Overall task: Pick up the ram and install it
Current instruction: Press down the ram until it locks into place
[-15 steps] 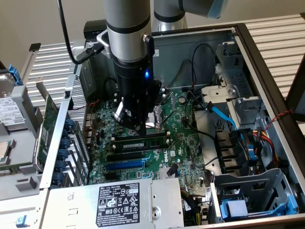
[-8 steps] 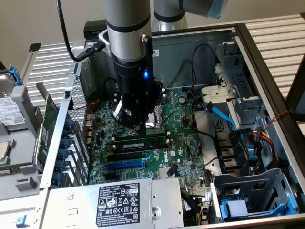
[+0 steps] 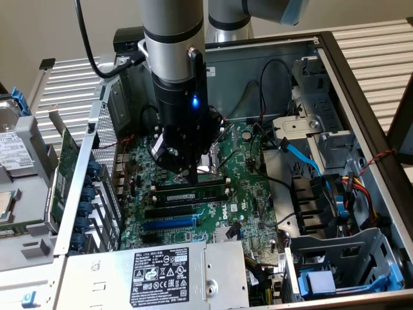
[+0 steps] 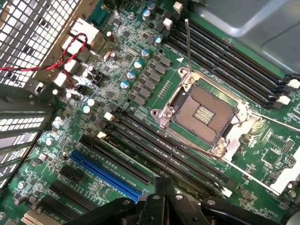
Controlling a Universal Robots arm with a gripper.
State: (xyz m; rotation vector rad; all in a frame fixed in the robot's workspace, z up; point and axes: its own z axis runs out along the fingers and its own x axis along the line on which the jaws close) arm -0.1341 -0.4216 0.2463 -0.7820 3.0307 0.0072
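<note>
The ram (image 3: 193,192) is a long narrow stick with dark chips. It stands on edge in a memory slot on the green motherboard (image 3: 248,194), just in front of the CPU socket (image 3: 214,163). My gripper (image 3: 192,175) hangs straight down over the stick's middle, fingers shut together, tips at its top edge. I cannot tell whether they touch it. In the wrist view the shut gripper (image 4: 164,190) sits over the row of long black memory slots (image 4: 159,150) beside the open CPU socket (image 4: 204,112).
The open case's walls (image 3: 352,84) surround the board. A labelled power supply (image 3: 161,274) lies along the near edge. A blue slot (image 3: 168,223) lies beside the ram, with a blue cable (image 3: 300,155) and drive cage (image 3: 348,258) on the exterior view's right. A green expansion card (image 3: 68,161) stands outside.
</note>
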